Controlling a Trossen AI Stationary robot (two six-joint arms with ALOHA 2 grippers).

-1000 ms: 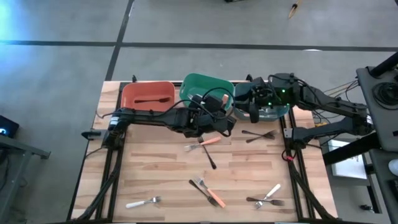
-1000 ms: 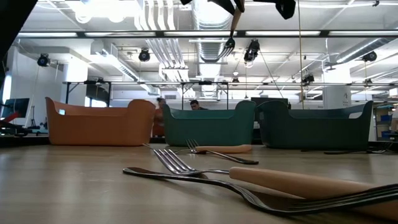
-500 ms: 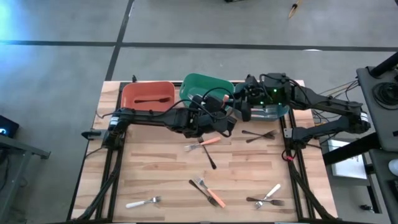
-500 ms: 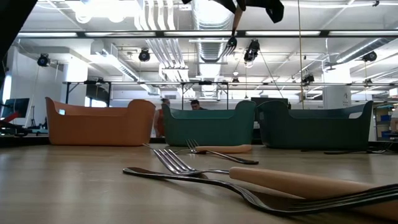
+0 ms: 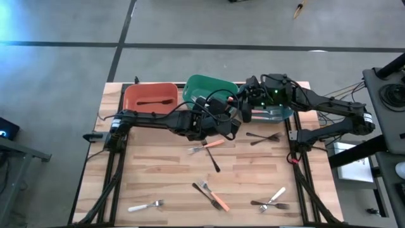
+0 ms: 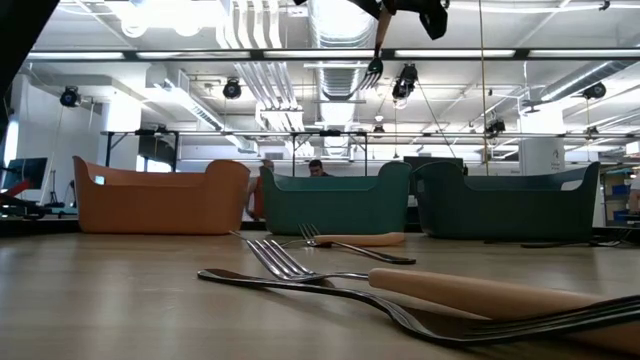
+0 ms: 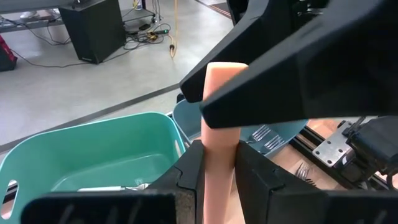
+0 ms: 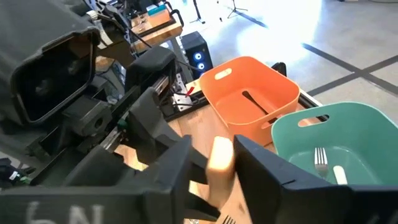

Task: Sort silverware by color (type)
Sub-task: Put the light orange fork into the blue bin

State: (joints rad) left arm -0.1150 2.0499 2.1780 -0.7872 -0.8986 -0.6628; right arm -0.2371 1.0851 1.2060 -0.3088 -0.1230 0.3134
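Overhead, the left gripper (image 5: 231, 119) pinches an orange-handled fork (image 7: 220, 134) in front of the green bin (image 5: 209, 88), and the right gripper (image 5: 245, 112) has its fingers (image 8: 273, 177) around the same handle; whether they press it, I cannot tell. The red-orange bin (image 5: 150, 96) holds a black fork (image 5: 158, 101); the teal bin (image 5: 278, 113) sits largely under the right arm. More forks lie scattered on the wooden table (image 5: 158, 171), an orange-handled and a black one crossed near its front. Grey floor surrounds the table; the low view shows ducts and lamps overhead.
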